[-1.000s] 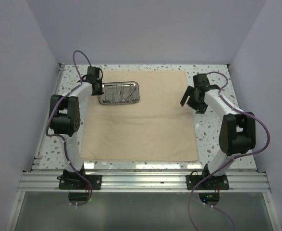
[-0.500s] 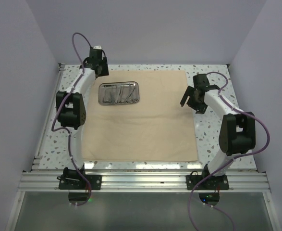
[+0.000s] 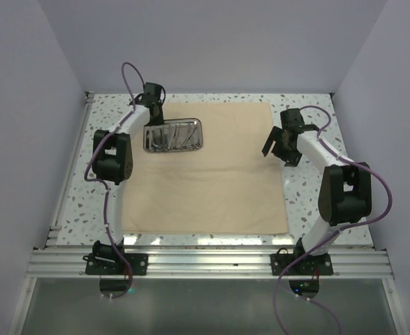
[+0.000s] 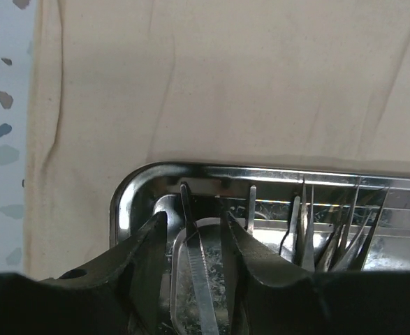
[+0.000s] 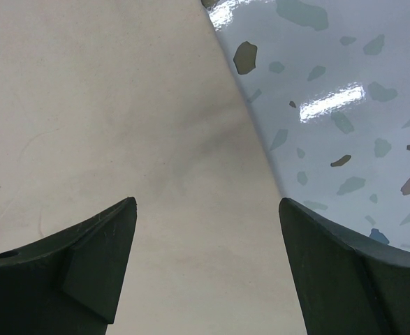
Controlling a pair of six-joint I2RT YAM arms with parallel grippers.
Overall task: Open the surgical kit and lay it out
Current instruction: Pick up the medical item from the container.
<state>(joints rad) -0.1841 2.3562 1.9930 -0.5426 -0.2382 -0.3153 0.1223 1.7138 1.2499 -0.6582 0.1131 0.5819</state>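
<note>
The cloth [image 3: 205, 174] lies spread flat on the tabletop [image 3: 309, 195]. On the cloth's far left part sits the tray [image 3: 202, 137], with thin instruments [image 3: 177, 136] inside it. The left tool [image 4: 194, 222] hangs low over that same far left part, at the tray's left end. Its fingers [image 4: 149, 244] are partly apart, with tweezers [image 4: 199, 279] lying between them and a gap on each side. The right tool [image 5: 205, 209] hovers over the cloth's right edge, spread wide, nothing in it.
</note>
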